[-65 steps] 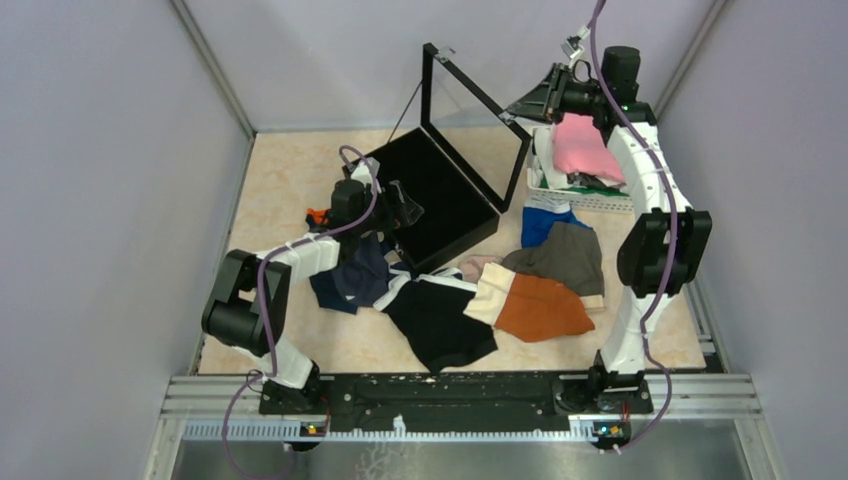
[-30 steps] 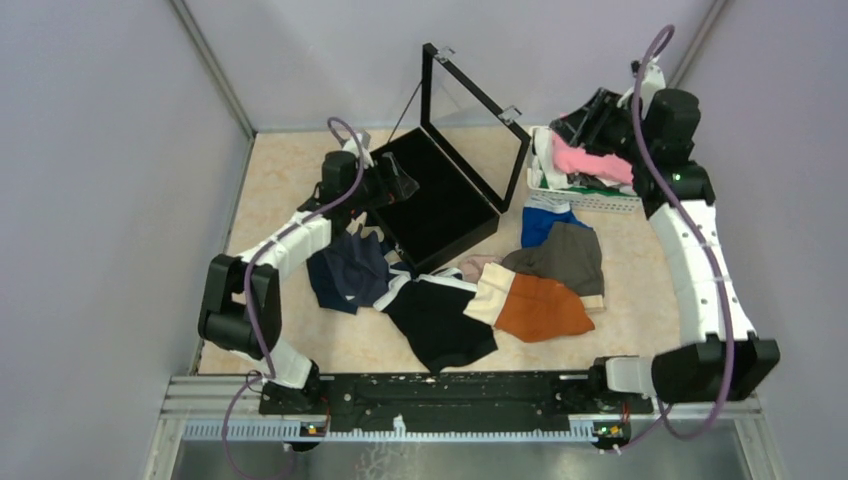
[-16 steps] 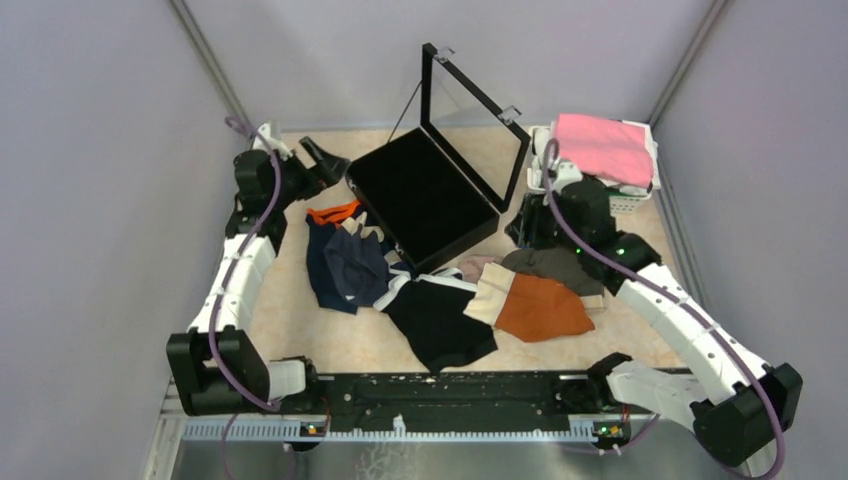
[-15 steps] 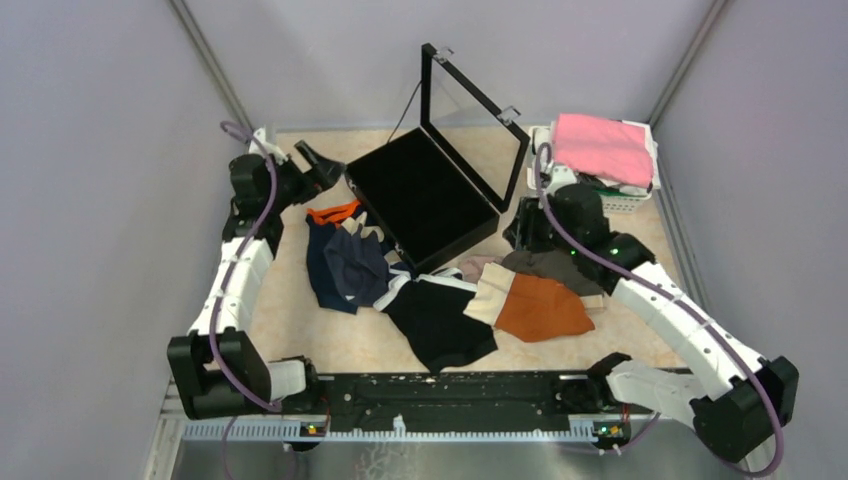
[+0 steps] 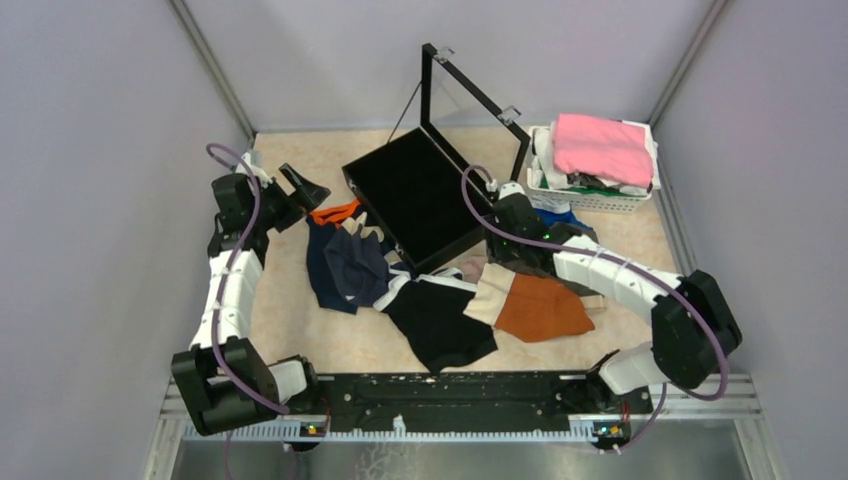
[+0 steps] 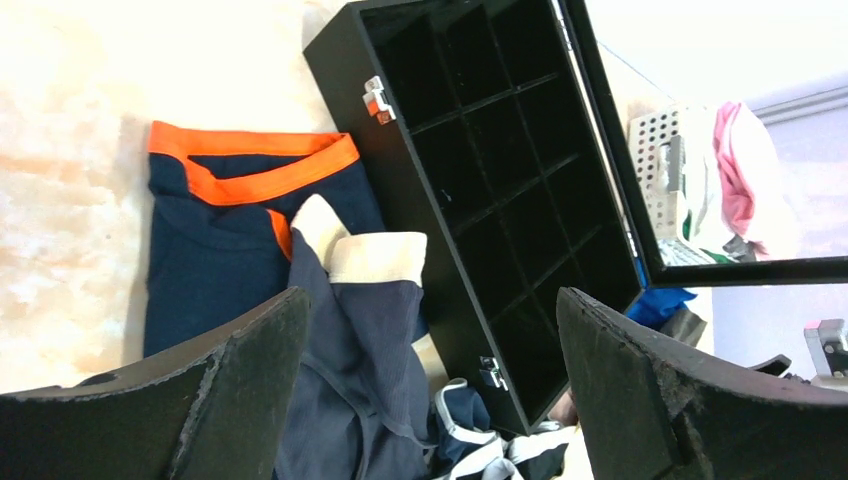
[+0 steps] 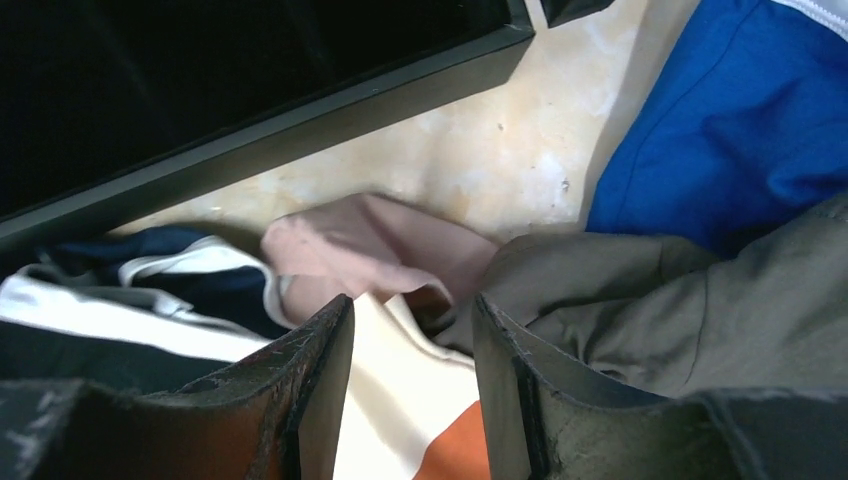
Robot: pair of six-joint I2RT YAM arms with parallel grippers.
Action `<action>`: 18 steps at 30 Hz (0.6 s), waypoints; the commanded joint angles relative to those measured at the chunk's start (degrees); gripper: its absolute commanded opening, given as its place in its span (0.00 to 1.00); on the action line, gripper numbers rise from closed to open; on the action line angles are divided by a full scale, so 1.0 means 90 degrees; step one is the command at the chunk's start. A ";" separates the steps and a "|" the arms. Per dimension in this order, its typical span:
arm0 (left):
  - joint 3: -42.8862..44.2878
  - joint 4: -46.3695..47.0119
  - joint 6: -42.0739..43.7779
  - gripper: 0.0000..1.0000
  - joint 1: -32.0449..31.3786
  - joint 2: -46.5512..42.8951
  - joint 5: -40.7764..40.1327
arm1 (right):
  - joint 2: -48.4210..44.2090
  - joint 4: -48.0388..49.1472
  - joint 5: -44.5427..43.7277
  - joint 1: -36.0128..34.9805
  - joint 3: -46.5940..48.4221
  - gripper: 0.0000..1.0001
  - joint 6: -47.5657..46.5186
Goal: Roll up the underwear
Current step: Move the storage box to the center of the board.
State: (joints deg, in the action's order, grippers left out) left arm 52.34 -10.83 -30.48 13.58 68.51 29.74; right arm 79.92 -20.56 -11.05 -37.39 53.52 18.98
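Now the right gripper (image 7: 412, 312) sits low at the underwear (image 5: 450, 295) heap, jaws half-parted, gripping nothing.
Left gripper (image 6: 430, 305) hangs wide open and empty, far left, above the navy pair (image 6: 220, 260). Heap sprawls centre, just near of the open black case (image 5: 420, 195); grey pair (image 7: 680, 300) and royal blue pair (image 7: 720, 130) on its right. Waistband print too small to read. Pink cloth (image 5: 603, 147) tops the basket (image 5: 590, 200), far right.

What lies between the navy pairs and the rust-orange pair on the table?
The black pair with a white waistband, spread between the navy pairs and the rust-orange pair; the top view shows it.
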 commanded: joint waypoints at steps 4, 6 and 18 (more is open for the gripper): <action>-0.0275 0.0402 0.0066 0.99 0.0053 -0.0683 -0.0539 | 0.0806 0.0532 -0.0837 -0.0032 0.0661 0.46 -0.0405; -0.0385 0.0488 0.0080 0.99 0.0053 -0.0793 -0.0598 | 0.1008 0.0681 -0.1000 -0.0027 0.0716 0.47 -0.0440; -0.0894 0.0815 0.0106 0.99 0.0050 -0.1234 -0.0561 | 0.2118 0.1091 -0.1069 0.0223 0.1635 0.50 -0.1068</action>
State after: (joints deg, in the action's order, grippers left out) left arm 45.87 -7.86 -30.09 13.74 59.94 24.80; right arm 96.86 -14.72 -20.80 -36.56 63.77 12.14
